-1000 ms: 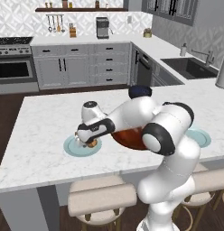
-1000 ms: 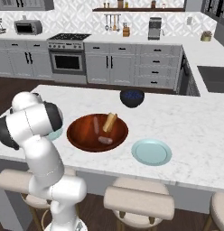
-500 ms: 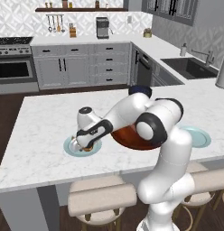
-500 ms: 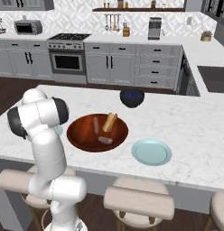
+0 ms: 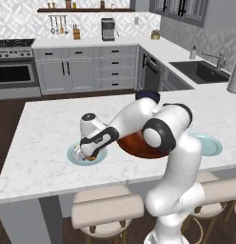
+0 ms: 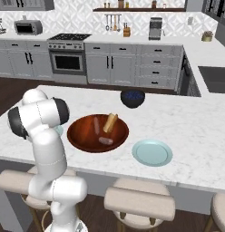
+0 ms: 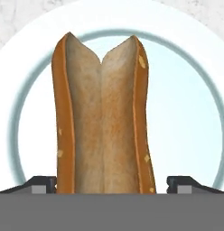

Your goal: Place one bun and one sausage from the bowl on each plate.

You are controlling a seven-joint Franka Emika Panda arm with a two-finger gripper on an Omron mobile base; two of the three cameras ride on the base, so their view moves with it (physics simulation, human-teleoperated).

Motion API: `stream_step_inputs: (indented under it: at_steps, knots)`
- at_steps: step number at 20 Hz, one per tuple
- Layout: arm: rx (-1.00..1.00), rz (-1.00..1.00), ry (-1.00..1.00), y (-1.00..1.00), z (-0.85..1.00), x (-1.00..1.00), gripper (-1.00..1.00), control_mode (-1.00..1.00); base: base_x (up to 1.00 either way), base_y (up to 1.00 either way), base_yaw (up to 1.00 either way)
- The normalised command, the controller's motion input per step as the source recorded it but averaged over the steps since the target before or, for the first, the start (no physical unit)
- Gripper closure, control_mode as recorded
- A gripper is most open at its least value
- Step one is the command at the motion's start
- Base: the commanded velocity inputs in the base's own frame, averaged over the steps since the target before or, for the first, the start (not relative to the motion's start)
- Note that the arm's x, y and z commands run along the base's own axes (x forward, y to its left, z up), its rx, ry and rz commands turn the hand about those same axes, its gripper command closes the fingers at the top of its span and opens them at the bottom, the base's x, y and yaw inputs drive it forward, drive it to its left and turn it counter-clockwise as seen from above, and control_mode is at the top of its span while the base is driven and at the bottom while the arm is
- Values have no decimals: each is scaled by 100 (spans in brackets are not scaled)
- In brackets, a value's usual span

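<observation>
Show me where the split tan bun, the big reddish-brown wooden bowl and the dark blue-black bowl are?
split tan bun [image 7: 102,122]: hand view, on its pale cut middle.
big reddish-brown wooden bowl [image 6: 78,136]: right base view, on its bare inner wall.
dark blue-black bowl [image 6: 132,98]: right base view, on its front wall.

Grey cabinets [image 5: 82,74], marble island [image 5: 39,138], dark wood floor [image 5: 8,107], stools [image 6: 139,201]

Split bun [image 7: 103,122] lies on pale plate [image 7: 186,113].
</observation>
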Motion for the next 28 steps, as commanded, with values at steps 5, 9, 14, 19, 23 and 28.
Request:
stream_step_inputs:
  at_steps: [5, 9, 14, 19, 23, 28]
  knots:
    - [0, 3, -12, -5, 42, -8, -100, -100, 0, 0, 0]
    - [0, 1, -14, -40, 76, -18, -100, -100, 0, 0, 0]
    - [0, -2, -10, -88, 51, -3, -100, -100, 0, 0, 0]
    - [0, -10, -12, -94, 42, 0, -100, -100, 0, 0, 0]
    - [0, -14, -8, -99, 43, 0, -100, -100, 0, 0, 0]
    - [0, -23, -2, -95, 26, 0, -100, -100, 0, 0, 0]
